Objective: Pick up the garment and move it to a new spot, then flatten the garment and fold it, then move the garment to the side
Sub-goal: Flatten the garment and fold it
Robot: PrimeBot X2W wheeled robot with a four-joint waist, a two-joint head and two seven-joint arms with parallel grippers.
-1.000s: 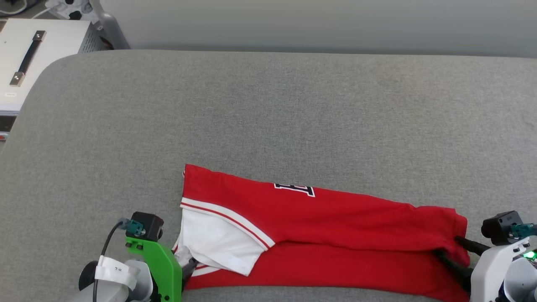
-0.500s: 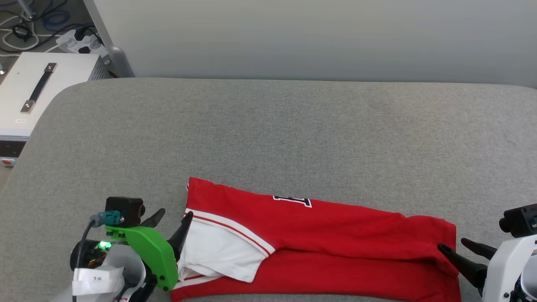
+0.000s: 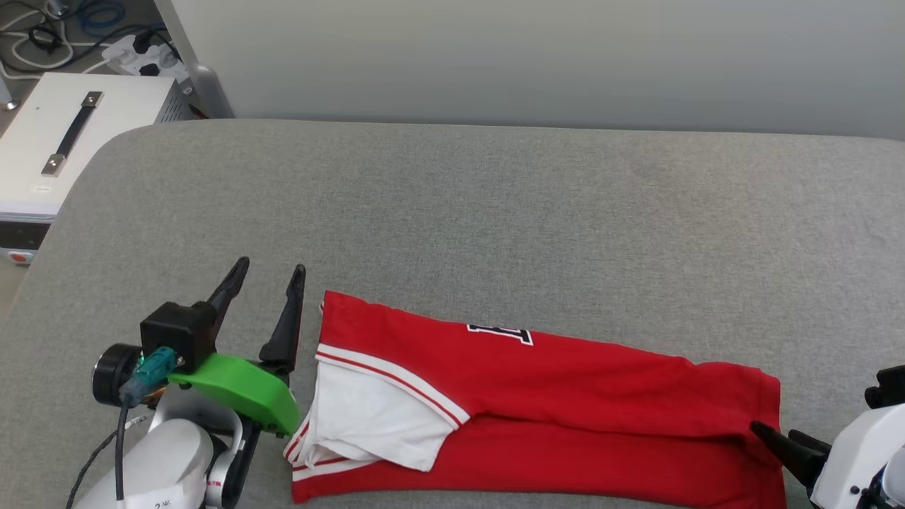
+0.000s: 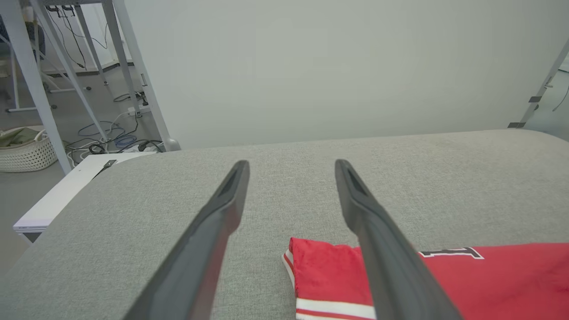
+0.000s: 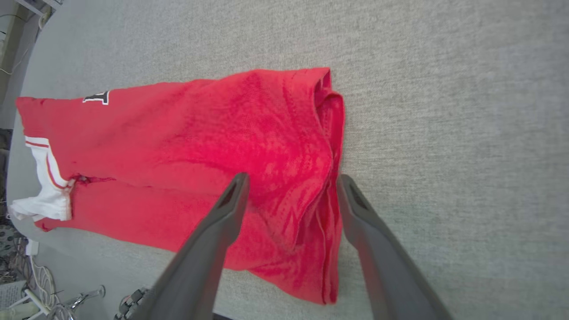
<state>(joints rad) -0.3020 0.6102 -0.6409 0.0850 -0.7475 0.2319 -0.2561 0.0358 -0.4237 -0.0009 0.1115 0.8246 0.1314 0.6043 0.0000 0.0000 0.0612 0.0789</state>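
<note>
Garment (image 3: 565, 382) lies flat on the grey worktop (image 3: 495, 212), close to the robot's side, and it is a long red shirt folded into a strip.

The left tool (image 3: 272, 267) has its two dark fingers wide apart. It is just beside the left end of the garment, over bare grey cloth. In the left wrist view the left tool (image 4: 291, 163) points out across the worktop, and the garment (image 4: 489, 284) sits low on the right, partly behind one finger.

The right tool (image 3: 774, 430) is at the right end of the garment. Its fingers are wide apart too. In the right wrist view the right tool (image 5: 292, 176) has one finger over the red cloth (image 5: 200, 146) and the other at the folded edge. I cannot tell if they touch it.

A white sleeve (image 3: 368, 410) with red and white stripes shows at the left end. A bit of black and white print (image 3: 500, 334) peeks out at the top fold.

Behind the worktop is a pale wall (image 3: 537, 56). A white box (image 3: 56, 148) with a handle stands off the far left corner, with cables (image 3: 42, 35) on the floor past it.
</note>
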